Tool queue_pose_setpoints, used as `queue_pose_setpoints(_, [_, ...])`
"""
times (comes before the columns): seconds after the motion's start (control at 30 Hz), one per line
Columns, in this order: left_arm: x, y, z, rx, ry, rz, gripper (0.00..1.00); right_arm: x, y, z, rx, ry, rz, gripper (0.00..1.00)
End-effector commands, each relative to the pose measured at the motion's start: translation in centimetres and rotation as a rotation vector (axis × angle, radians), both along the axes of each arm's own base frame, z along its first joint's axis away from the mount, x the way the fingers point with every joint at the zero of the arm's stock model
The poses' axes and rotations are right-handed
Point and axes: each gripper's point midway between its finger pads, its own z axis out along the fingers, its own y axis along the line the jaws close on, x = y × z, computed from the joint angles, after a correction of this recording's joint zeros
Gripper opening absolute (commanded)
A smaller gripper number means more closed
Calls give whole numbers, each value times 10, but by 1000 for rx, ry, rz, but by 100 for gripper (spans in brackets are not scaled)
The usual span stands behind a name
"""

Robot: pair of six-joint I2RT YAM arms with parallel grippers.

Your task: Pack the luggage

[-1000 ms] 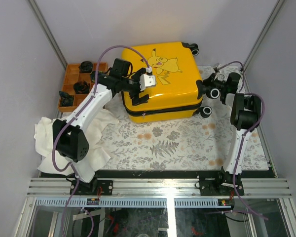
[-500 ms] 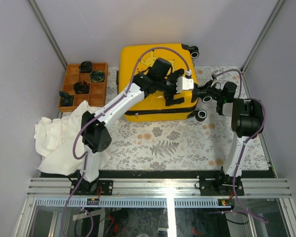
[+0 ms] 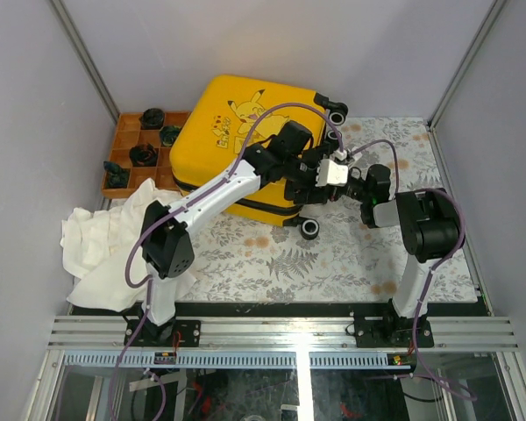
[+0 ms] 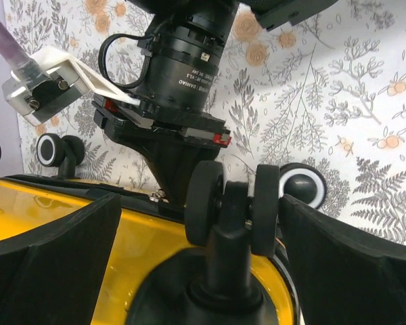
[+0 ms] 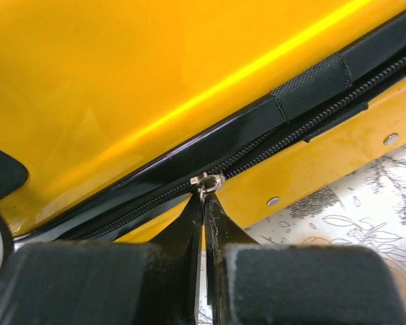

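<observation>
One yellow luggage (image 3: 237,132) lies closed and skewed on the floral table (image 3: 333,254), just beside an orange tray (image 3: 125,132) whose compartments hold four dark items. One white cloth (image 3: 96,254) is heaped nearer the arms.

From the left wrist, the left gripper (image 4: 233,237) stands spread wide, with one twin caster (image 4: 233,203) of the luggage between its fingers.

From the right wrist, the right gripper (image 5: 204,203) is pressed together, pinching the zipper pull (image 5: 207,183) on the luggage's seam.
</observation>
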Motion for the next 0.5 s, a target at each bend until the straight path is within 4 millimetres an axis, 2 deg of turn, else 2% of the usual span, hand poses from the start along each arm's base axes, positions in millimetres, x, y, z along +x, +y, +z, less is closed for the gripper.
queue_pose_setpoints(0.0, [12,1,15,12,-160,-12,96,-19,21,45,39,-138,88,0])
queue_pose_setpoints(0.07, [14,4,2,66,-163,-31,94,-18,20,42,31,-141,79,0])
queue_pose_setpoints(0.23, [10,13,-10,150,-158,-73,89,-11,18,41,8,-155,53,0])
queue_pose_setpoints(0.47, [10,25,-32,252,-148,-74,75,-4,13,40,-26,-165,25,0])
